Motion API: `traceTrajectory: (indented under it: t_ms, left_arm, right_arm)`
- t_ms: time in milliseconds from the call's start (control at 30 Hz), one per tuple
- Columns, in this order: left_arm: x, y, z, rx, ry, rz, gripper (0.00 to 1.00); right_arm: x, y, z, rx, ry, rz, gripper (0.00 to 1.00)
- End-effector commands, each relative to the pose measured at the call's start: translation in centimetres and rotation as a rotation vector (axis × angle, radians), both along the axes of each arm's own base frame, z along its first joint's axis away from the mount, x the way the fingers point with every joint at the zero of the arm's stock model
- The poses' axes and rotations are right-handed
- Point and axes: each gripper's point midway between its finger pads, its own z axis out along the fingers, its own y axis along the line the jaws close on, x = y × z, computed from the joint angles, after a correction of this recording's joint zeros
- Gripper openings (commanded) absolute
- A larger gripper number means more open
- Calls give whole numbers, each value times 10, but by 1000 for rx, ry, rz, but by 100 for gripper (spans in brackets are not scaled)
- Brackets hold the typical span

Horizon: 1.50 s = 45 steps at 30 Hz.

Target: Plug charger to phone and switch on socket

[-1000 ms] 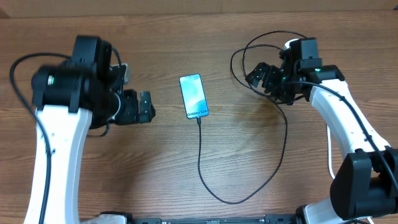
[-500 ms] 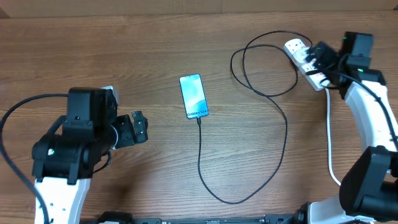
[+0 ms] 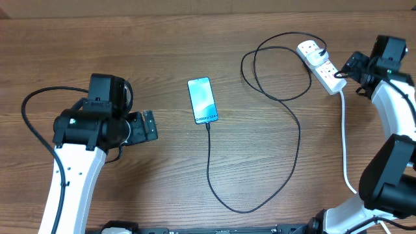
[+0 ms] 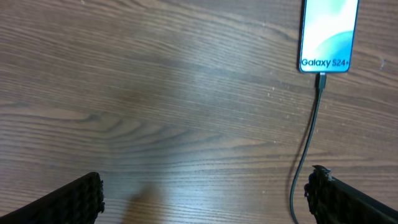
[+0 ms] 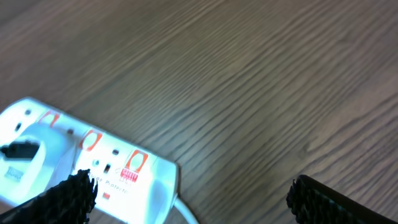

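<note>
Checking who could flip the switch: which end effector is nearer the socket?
Right. The right end effector sits just beside the socket, by its lead end; the left end effector is far off, beyond the phone.

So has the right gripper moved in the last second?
Yes. In the overhead view the right gripper has swung outward, away from the phone. It crossed over the socket and now sits open on the socket's far side.
</note>
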Motion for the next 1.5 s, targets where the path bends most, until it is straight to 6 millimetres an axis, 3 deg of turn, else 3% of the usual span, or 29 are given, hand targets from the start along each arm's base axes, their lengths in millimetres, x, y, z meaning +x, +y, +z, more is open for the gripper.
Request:
traceTrajectory:
  t_ms: [0,67,167,367,467,700,867,1033,1167,1300,1467]
  left_arm:
    - [1,-14,4,-52,-14,-67,99]
    - [3,-23,17,-92,-64,-132,99]
    - [1,-27,37,-103,-143,-189,100]
    - [-10,-18,70,-62,-303,-180,100]
    - [-13,-9,78,-17,-343,-158,100]
    - [-10,-8,75,-9,-330,-154,99]
    - [-4,-8,65,-7,-287,-154,100]
    - [2,-9,54,-6,-243,-155,100]
    - [6,-10,45,-6,-205,-155,100]
    - [5,-11,39,-8,-169,-157,99]
    - [3,-13,37,-24,-155,-164,100]
  right_arm:
    - [26,1,57,-54,-68,122,100]
    - [35,4,71,-38,-61,159,100]
    - [42,6,67,-22,-1,205,100]
    - [54,2,14,22,133,222,100]
    - [62,-1,0,22,131,221,100]
    - [71,-3,-20,38,126,201,100]
    - [70,-1,-48,76,168,192,100]
    - [74,12,-68,169,163,207,100]
    - [79,16,-69,203,135,193,100]
    - [77,4,-68,185,124,95,100]
    - [78,4,-76,195,124,76,100]
